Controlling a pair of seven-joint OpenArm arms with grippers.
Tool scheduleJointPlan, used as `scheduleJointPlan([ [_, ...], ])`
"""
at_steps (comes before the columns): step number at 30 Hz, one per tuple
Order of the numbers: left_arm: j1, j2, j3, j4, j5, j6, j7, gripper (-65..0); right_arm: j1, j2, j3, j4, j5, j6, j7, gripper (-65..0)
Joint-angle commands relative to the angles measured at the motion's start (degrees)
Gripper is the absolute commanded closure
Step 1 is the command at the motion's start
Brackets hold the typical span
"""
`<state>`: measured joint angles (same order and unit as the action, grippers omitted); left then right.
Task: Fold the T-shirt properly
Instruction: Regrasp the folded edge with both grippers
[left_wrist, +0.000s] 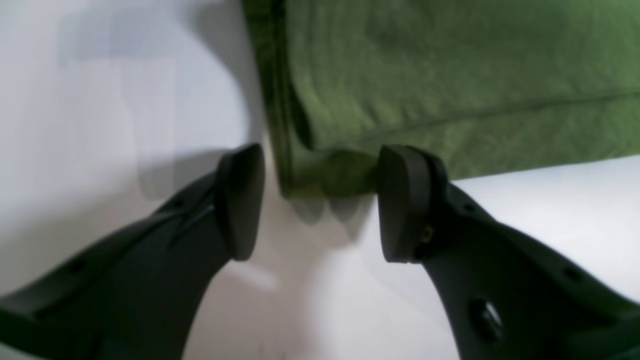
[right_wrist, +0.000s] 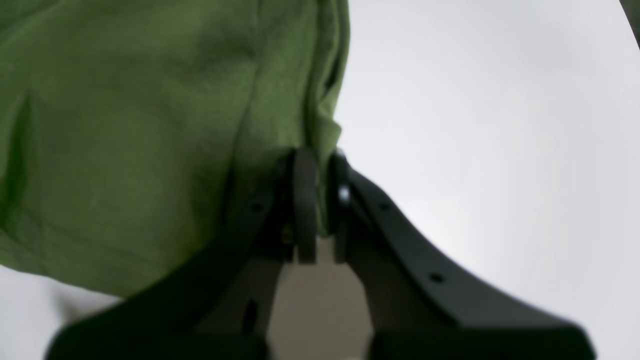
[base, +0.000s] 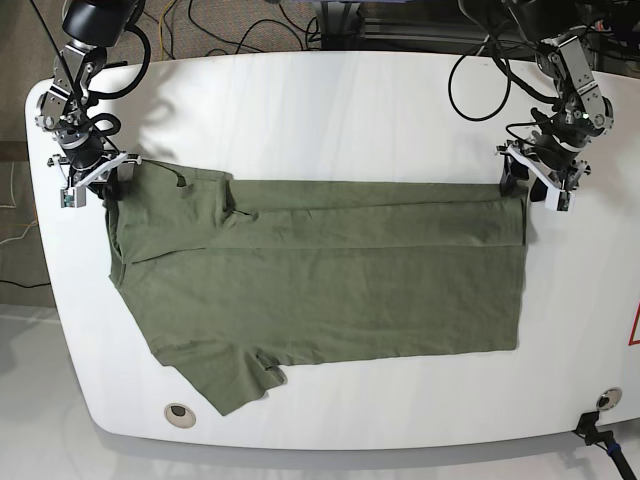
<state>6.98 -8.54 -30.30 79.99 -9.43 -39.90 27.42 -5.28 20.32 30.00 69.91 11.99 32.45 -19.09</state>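
The olive-green T-shirt (base: 330, 290) lies spread across the white table (base: 330, 110), with its far long edge folded over toward the middle and one sleeve at the front left. My left gripper (base: 536, 184) is at the shirt's far right corner. In the left wrist view it (left_wrist: 320, 200) is open, and the shirt's corner (left_wrist: 330, 175) lies between the fingertips. My right gripper (base: 95, 186) is at the far left corner. In the right wrist view it (right_wrist: 320, 200) is shut on the shirt's edge (right_wrist: 125, 125).
Cables (base: 480, 60) trail over the table's back edge behind both arms. A round grommet (base: 178, 412) sits near the front left edge. A black fitting (base: 598, 438) is at the front right corner. Bare white table surrounds the shirt.
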Motion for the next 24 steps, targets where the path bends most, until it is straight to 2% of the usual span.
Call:
scheduleJointPlan([
  [1,-1.4,-0.83,0.28,-0.73,-0.81,-0.1,-1.27,-33.9,0.4,1.09,0.2,0.64,-0.25,0.04,0.23,0.0],
  [6,-4.13,-1.09,0.11,-6.71,-0.81,-0.1,-1.27,-33.9,0.4,1.09,0.2,0.64,-0.25,0.04,0.23,0.0],
  [13,-4.74,-0.92,0.11,-7.06,-0.72,-0.1,-1.35,-32.9,0.4,1.09,0.2,0.64,-0.25,0.04,0.23,0.0],
  [15,-4.65,-0.83,0.11,-7.06,-0.72,-0.1,-1.35,-23.5,0.4,1.09,0.2,0.64,-0.16,0.04,0.23,0.0],
  [18,-4.57,-0.83,0.11,-7.06,-0.72,-0.1,-1.27,-2.3,0.4,1.09,0.29,0.64,-0.16,0.04,0.23,0.0],
  [19,-4.48,-0.83,0.11,-7.06,-0.63,-0.1,-1.27,0.0,0.4,1.09,0.29,0.64,-0.16,0.04,0.23,0.0],
  [24,-4.48,-0.83,0.11,-7.06,3.06,-0.1,-1.09,0.0,0.4,0.74,0.29,0.73,-0.16,0.04,0.23,0.0],
])
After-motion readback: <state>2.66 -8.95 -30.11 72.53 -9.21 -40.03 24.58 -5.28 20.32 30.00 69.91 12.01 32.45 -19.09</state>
